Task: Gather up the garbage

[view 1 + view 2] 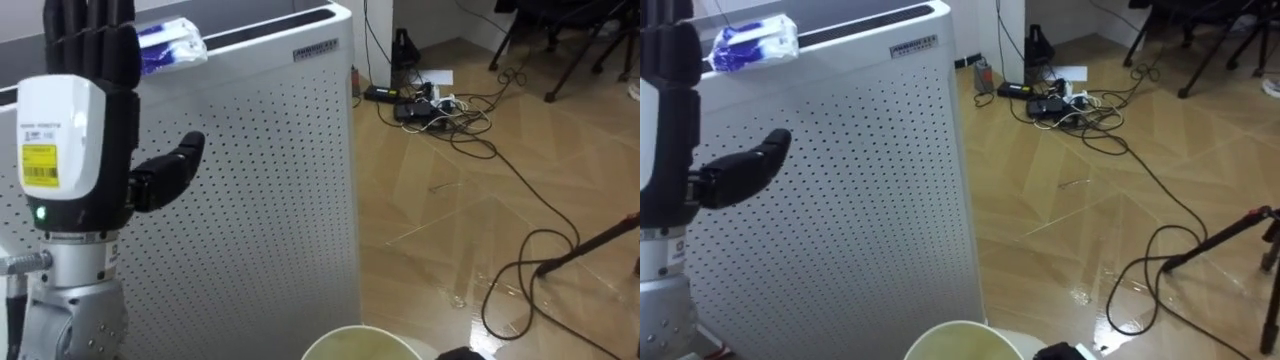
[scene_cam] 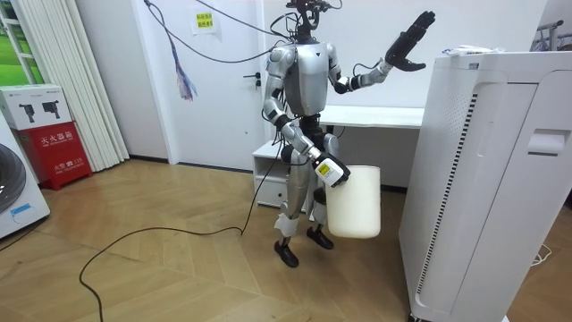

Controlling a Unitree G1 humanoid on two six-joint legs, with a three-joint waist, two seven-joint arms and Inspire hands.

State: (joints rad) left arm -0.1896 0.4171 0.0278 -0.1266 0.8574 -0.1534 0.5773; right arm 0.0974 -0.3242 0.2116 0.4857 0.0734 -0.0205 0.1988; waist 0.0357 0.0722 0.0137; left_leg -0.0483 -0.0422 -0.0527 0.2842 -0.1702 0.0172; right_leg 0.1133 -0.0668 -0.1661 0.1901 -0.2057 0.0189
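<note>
First, look at the left robot hand (image 1: 62, 130), raised upright just in front of the white perforated unit (image 1: 250, 200), with fingers straight, thumb jutting sideways, clamped on nothing. Just beside those fingertips, on the unit's top edge, find the garbage: a crumpled blue-and-white wrapper (image 1: 170, 45), lying loose and, going by the room view, apart from the hand.

Lower down, in front of the unit's perforated face, spot the round rim of a white bin (image 1: 368, 342). In the room view, see that bin at hip height near the unit, carried at its upper edge by the right robot hand (image 2: 332, 172); cannot tell the grip there.

Can place the robot upright on the wooden floor (image 1: 470, 220), facing the unit's perforated side, left arm stretched up toward the unit's top. Behind the robot, farther from the unit, make out a white desk (image 2: 380, 116) against the wall.

To the right of the unit in the eye views, beyond its far corner, find a tangle of dark cables and plugs (image 1: 428, 105) on the floor, with one black cable (image 1: 520, 290) trailing from there and looping nearer the unit's front.
</note>
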